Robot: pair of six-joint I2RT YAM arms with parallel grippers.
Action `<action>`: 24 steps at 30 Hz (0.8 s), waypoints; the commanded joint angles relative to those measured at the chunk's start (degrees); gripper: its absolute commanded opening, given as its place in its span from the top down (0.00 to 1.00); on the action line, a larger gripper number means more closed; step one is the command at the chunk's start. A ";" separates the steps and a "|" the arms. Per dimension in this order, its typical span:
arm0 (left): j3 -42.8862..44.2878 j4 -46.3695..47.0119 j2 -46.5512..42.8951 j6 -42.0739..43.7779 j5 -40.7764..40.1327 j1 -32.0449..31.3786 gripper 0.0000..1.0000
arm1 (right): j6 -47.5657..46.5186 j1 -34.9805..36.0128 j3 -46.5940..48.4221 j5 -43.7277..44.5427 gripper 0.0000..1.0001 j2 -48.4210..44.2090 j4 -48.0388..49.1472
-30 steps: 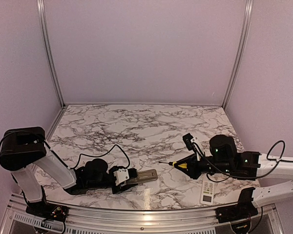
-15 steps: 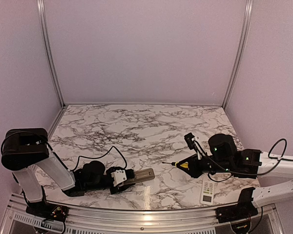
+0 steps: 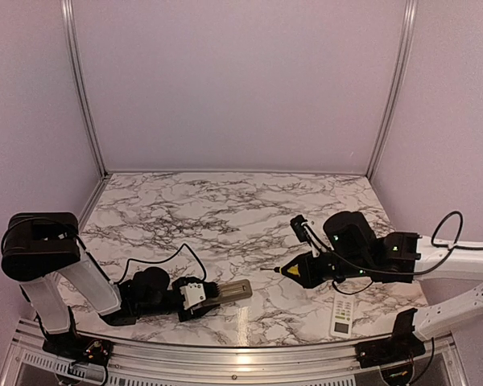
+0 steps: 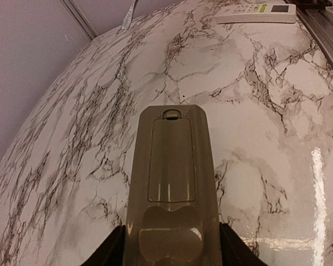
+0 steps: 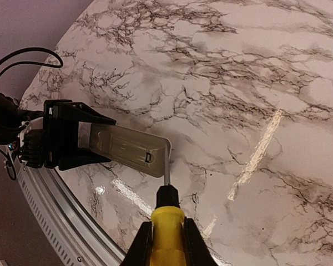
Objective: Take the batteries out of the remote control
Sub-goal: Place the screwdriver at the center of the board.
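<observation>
Remote (image 3: 232, 290) clamped in low left gripper (image 3: 204, 294); right gripper (image 3: 303, 271) outstretched, pinching screwdriver (image 3: 287, 271), tip by remote end.

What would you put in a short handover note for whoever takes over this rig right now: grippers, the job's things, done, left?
Left gripper: shut on the tan remote, back up.
Right gripper: shut on the yellow-handled screwdriver, tip by the remote's far end; contact unclear.
Battery cover: closed; batteries not visible.
Done: remote held, tool in hand.
Left: open the cover, take the batteries out.
</observation>
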 commanded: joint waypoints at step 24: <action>-0.44 1.68 -1.84 0.21 0.80 -0.39 1.00 | 0.76 4.35 4.11 -2.53 1.00 7.91 0.90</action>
